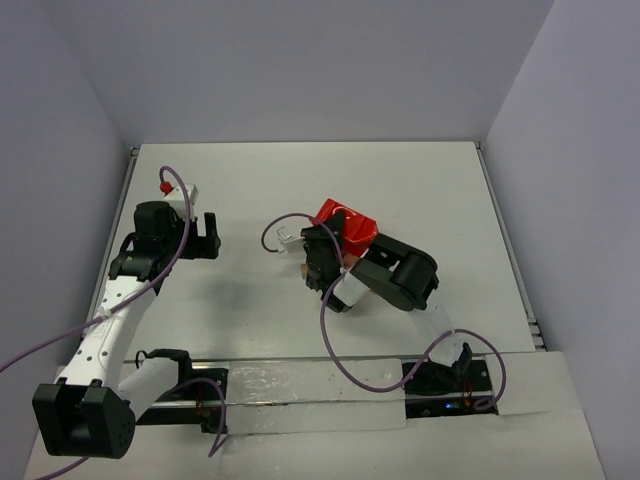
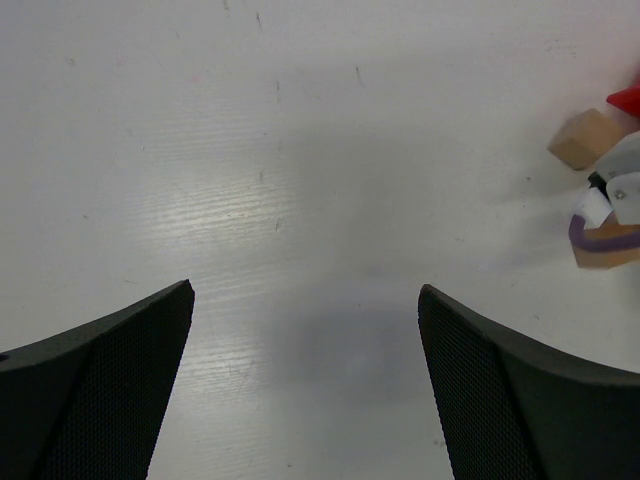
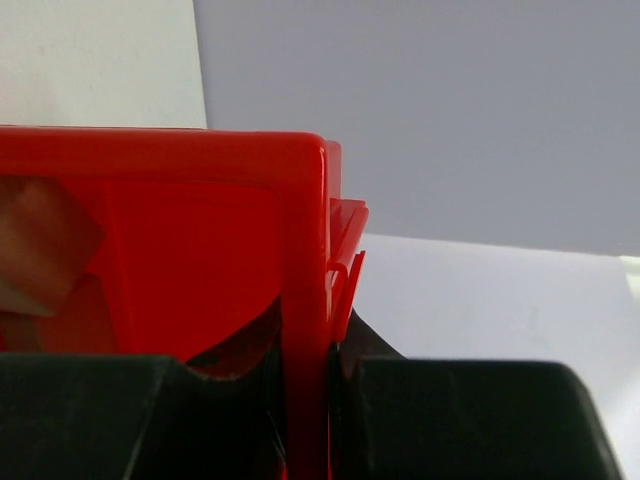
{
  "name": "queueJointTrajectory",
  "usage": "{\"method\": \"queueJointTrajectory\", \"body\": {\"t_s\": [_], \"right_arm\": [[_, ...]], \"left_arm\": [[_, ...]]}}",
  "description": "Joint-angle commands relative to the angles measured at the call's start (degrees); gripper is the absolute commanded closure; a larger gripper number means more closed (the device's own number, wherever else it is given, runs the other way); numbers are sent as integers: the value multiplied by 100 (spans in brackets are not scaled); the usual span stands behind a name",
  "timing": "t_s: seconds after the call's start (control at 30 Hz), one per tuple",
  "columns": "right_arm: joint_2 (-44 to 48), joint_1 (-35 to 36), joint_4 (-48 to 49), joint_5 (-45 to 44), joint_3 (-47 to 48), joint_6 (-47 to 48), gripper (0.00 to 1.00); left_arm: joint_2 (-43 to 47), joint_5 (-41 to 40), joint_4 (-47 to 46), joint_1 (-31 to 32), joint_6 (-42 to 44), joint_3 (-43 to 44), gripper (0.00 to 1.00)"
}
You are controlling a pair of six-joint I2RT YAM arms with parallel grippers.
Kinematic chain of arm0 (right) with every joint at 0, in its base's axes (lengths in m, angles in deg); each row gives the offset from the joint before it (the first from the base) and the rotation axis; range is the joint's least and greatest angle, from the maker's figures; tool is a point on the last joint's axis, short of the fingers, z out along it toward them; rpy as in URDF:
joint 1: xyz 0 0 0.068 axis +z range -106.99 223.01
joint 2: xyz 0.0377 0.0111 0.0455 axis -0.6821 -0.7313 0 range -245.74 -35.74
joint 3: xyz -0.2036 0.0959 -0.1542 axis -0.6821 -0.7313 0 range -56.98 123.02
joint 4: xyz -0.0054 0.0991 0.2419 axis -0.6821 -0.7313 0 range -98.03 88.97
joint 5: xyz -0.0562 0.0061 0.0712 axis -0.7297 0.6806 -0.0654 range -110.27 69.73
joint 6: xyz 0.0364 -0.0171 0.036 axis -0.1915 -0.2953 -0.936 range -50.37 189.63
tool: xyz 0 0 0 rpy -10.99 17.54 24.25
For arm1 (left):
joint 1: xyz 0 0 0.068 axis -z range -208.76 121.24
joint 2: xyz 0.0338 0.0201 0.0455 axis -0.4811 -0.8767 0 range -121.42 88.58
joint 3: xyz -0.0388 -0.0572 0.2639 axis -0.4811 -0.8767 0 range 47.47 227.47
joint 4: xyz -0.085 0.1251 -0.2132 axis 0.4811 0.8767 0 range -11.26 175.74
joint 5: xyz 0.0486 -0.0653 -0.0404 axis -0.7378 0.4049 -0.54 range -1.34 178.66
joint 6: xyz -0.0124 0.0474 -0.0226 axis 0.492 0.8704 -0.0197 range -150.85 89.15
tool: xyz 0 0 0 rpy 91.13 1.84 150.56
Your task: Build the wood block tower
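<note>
- Blocks: two show at the right edge of the left wrist view, both on the table. One lies clear in the upper right. The other, lower down, is partly hidden by a purple cable.
- Red bin sits near the middle of the top view, just above and right of those blocks. Whether it rests on the table I cannot tell.
- Right gripper pinches the bin's wall, jaws narrow, one finger on each side of it.
- Tan shape shows inside the bin at the left of the right wrist view. Whether it is a block I cannot tell.
- Left gripper has its jaws wide with nothing between them, only bare table below. In the top view it is left of centre, well apart from the bin.
</note>
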Motion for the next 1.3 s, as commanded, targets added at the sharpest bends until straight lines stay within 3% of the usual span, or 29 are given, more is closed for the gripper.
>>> {"method": "queueJointTrajectory", "body": {"t_s": [0.0,0.53,0.77,0.87,1.0,1.07,1.13,1.17,1.2,1.23,1.27], "right_arm": [[-455,257,2201,309,-23,506,100],[267,72,2201,406,201,716,100],[688,-628,2164,348,87,520,100],[1045,-946,1788,277,-40,21,100],[1911,-1516,-495,-24,-136,-1683,100],[2508,-1752,-2377,-5,71,-3271,100],[2921,-1945,-4949,247,440,-5119,100],[2989,-2117,-5615,561,786,-6024,100],[3120,-2354,-7278,991,1236,-7002,100],[3130,-2514,-8126,1245,1476,-7422,100],[3121,-2672,-8364,1491,1655,-7722,100]], "left_arm": [[95,-40,-261,-44,2,30,1],[68,-101,-244,-44,-16,33,1],[64,-119,-249,-53,2,38,1],[59,-84,-251,-62,13,38,1],[50,-15,-210,-69,37,47,1],[53,37,-195,-74,49,53,1],[68,60,-218,-79,54,42,1],[65,84,-218,-82,57,47,1],[56,124,-212,-94,69,44,1],[47,147,-203,-106,81,39,1],[41,171,-206,-106,84,41,1]]}}
